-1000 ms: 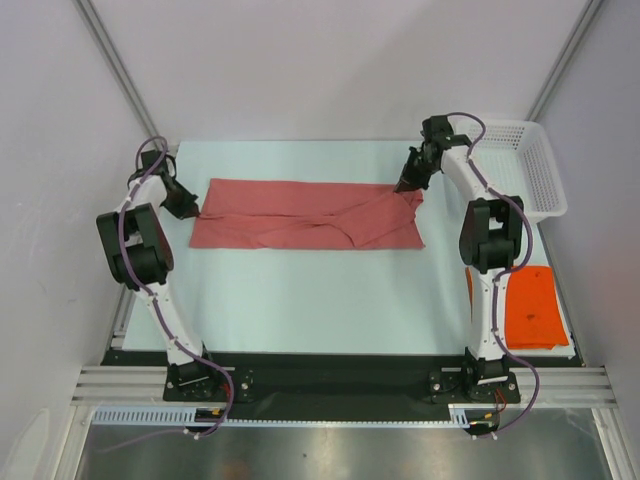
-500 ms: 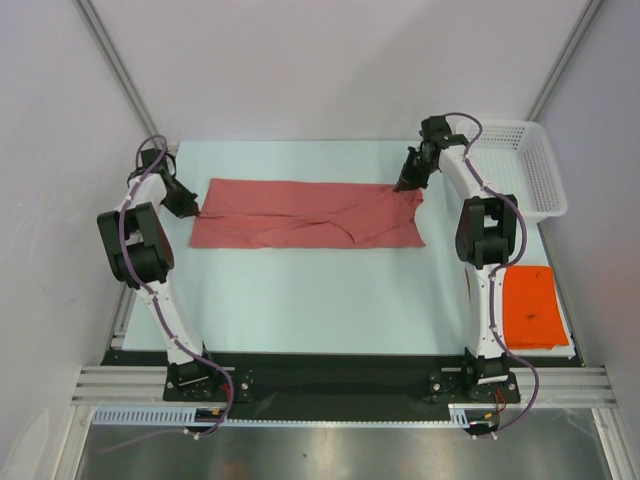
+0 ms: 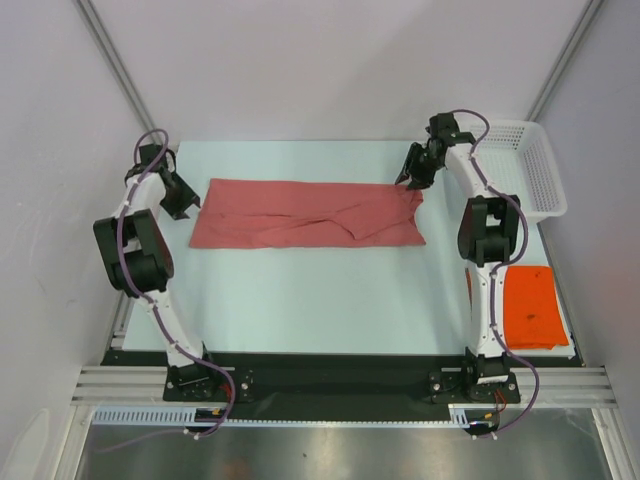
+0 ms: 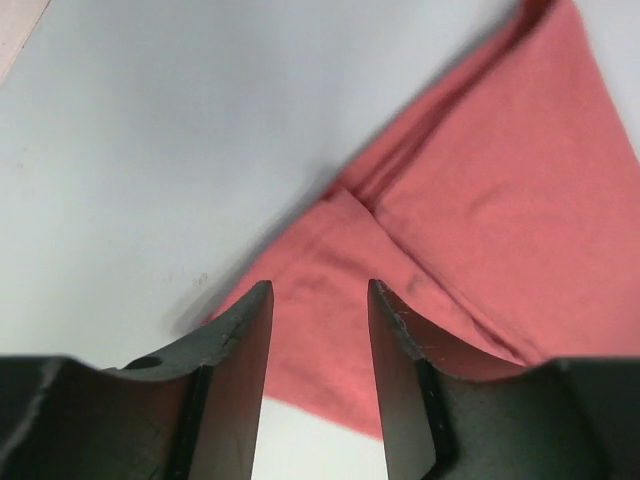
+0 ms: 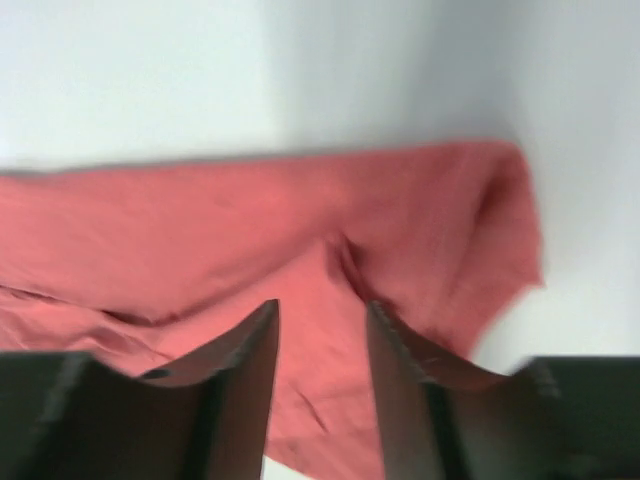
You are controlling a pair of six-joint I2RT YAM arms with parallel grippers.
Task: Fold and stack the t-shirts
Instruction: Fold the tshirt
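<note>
A dusty pink-red t-shirt (image 3: 305, 213) lies flat as a long folded strip across the far half of the table. My left gripper (image 3: 182, 203) hovers open at its left end, over the shirt's corner (image 4: 330, 300) with nothing between the fingers. At the strip's right end my right gripper (image 3: 411, 180) also stands open, above the cloth (image 5: 300, 260) and gripping none of it. A bright orange t-shirt (image 3: 533, 306), folded into a small flat rectangle, lies at the near right of the table.
A white perforated plastic basket (image 3: 528, 168) stands at the far right corner, just beyond the right arm. The table's left edge runs close beside the left gripper. White walls close in the far side.
Both grippers opened and let go of the ends of the pink-red shirt, then the left one lifted slightly away. The strip has settled flat on the table.
</note>
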